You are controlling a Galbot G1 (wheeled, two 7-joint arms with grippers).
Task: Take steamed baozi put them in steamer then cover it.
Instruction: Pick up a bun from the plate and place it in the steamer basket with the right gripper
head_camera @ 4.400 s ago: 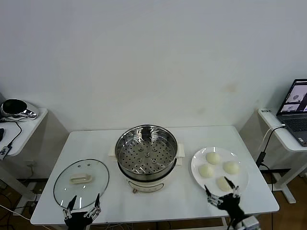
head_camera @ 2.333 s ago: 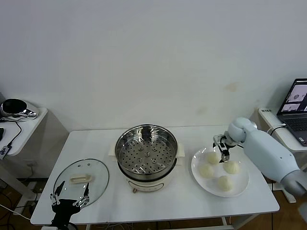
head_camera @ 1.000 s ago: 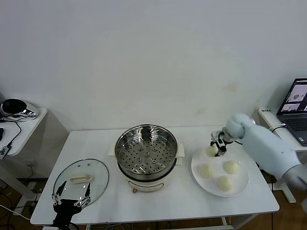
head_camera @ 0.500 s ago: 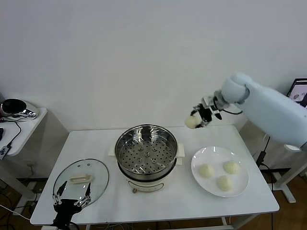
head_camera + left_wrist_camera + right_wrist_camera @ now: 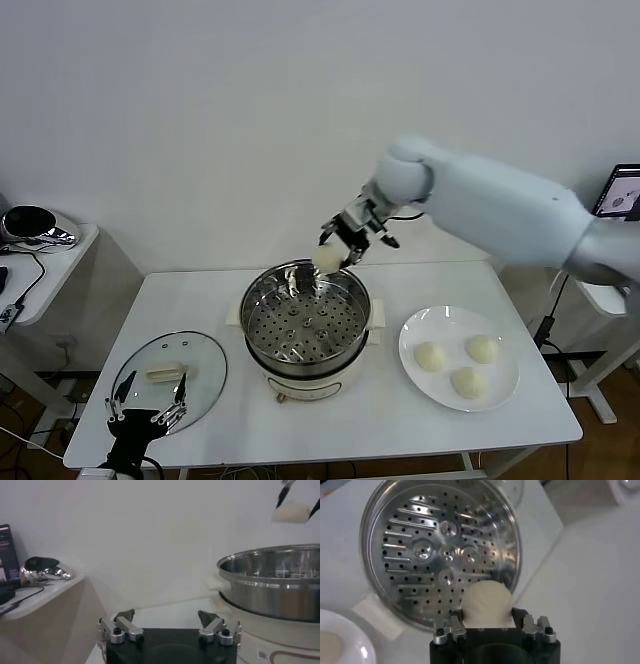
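Right tool grips a round cream-white dough bun above the shiny stainless-steel steamer pot.
Three buns remain on the flat white plate; left tool hangs open by the tabletop's near edge, beside the clear glass lid.

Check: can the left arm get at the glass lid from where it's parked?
Probably yes. The left gripper hangs open at the table's near-left edge, right beside the glass lid, whose bar handle faces up with nothing on it. The right gripper is away over the steamer, holding a baozi.
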